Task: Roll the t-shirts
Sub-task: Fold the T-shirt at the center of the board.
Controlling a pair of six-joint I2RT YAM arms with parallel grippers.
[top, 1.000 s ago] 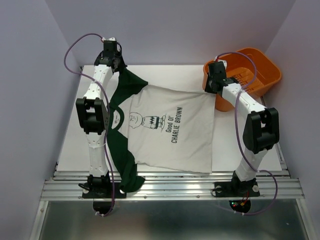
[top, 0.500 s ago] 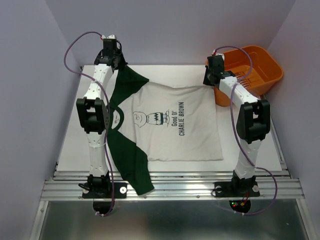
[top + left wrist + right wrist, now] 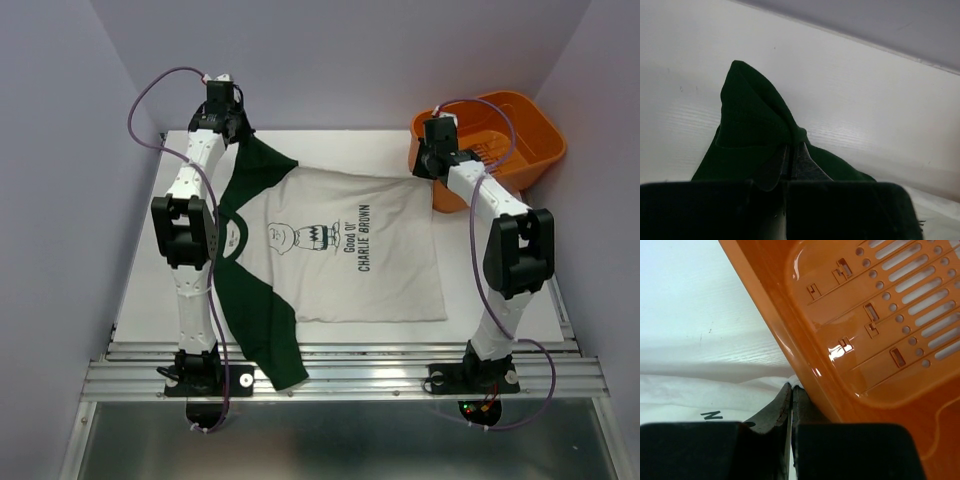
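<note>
As left tool [image 3: 792,148] and right tool [image 3: 791,388] pinch it, t-shirt [image 3: 340,255] stretches crosswise, collar [image 3: 230,238] left.

Top view looks down; close wrist views share the t-shirt [image 3: 340,250]

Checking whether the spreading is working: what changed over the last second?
The right hand pulled its pinched white hem corner rightward toward the basket, straightening the t-shirt; the near green sleeve slid right. The left hand kept its grip on the far sleeve; nothing was released.
</note>
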